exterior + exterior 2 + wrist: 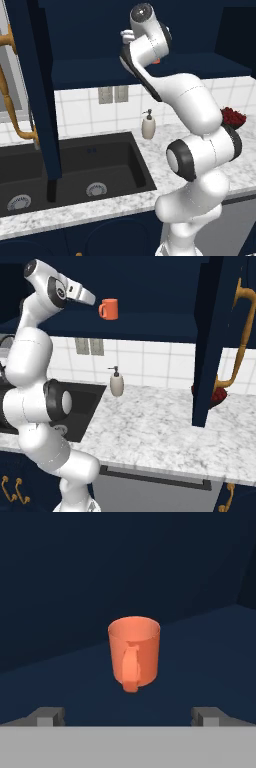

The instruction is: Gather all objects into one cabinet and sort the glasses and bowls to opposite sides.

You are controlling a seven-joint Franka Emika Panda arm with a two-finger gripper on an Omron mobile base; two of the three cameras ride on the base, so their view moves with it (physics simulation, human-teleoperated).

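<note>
Gripper (128, 717), fingers spread and empty, faces the orange-red cup (134, 659) in the cabinet (200, 657): probably light, rigid, slick; grasp across its body.

Materials and finishes seen in the kitchen

A matt, smooth orange-red cup (134, 653) with a handle is seen mid-frame on a matt navy cabinet shelf (200, 647). The countertop (150, 426) is rendered as speckled grey-white stone, the backsplash (80, 112) as glossy white tile, the sink (75, 165) as matt black, the door handle (240, 331) as brassy metal.
</note>
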